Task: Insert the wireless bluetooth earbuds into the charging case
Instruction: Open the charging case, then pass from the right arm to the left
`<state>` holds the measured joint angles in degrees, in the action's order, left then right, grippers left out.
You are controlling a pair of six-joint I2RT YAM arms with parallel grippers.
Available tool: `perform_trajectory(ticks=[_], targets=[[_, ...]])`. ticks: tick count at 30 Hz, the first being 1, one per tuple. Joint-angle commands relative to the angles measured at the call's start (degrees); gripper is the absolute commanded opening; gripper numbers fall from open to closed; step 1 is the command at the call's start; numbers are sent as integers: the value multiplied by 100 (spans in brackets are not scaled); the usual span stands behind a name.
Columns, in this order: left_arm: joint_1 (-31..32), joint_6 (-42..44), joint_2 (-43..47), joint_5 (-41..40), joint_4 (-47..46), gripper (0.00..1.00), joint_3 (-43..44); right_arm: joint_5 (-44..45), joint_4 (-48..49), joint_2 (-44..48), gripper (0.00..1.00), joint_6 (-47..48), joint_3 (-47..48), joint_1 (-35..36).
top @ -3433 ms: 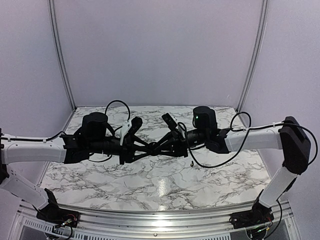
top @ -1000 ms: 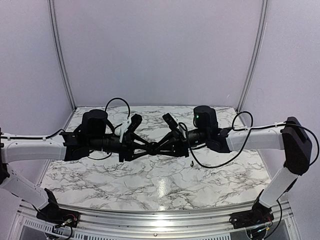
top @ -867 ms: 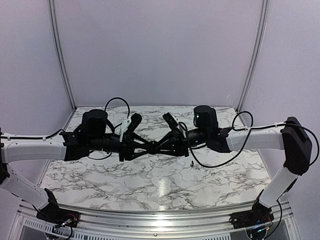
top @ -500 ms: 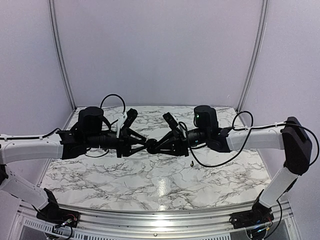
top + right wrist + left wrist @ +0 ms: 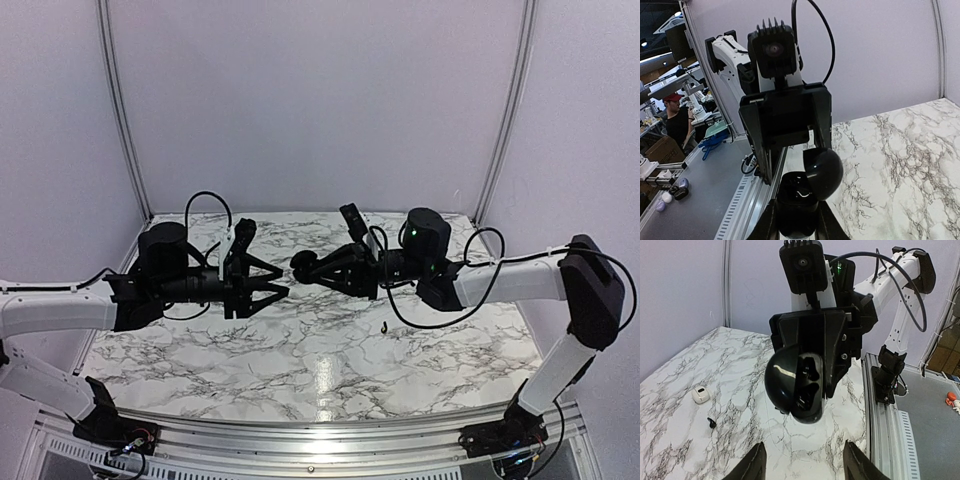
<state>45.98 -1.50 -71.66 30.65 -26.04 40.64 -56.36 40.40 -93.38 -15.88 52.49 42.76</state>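
Observation:
My right gripper (image 5: 308, 266) is shut on the black charging case (image 5: 299, 264) and holds it in the air above the middle of the table. In the left wrist view the case (image 5: 799, 390) is open, lid swung aside, dark cavities facing me. In the right wrist view the case (image 5: 799, 202) sits between my fingers (image 5: 826, 226), with its lid (image 5: 823, 172) up. My left gripper (image 5: 276, 291) is open and empty, a short gap left of the case; its fingers (image 5: 753, 468) stand wide apart. One tiny black earbud lies on the marble; it also shows in the left wrist view (image 5: 712, 423). I cannot tell whether the other earbud is in the case.
A small white object (image 5: 700, 395) lies on the marble table (image 5: 320, 370) near the earbud. Purple walls close the back and sides. An aluminium rail (image 5: 310, 440) runs along the near edge.
The two grippers met at the table's middle before. Now my left gripper has drawn back to the left, open. My right gripper has lifted the case a little up and back.

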Motion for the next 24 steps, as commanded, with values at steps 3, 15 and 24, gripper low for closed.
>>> perform_trajectory(ticks=[3, 15, 24], targets=[[35, -78, -15, 108, -1166, 54, -104, 272, 1898, 72, 0, -1066, -117, -16], [371, -623, -560, -86, -2506, 43, 41, 543, 3178, -247, 0, -1754, -250, 254], [470, -816, -715, -276, -2934, 39, 91, 599, 3213, -259, 0, -1736, -302, 303]])
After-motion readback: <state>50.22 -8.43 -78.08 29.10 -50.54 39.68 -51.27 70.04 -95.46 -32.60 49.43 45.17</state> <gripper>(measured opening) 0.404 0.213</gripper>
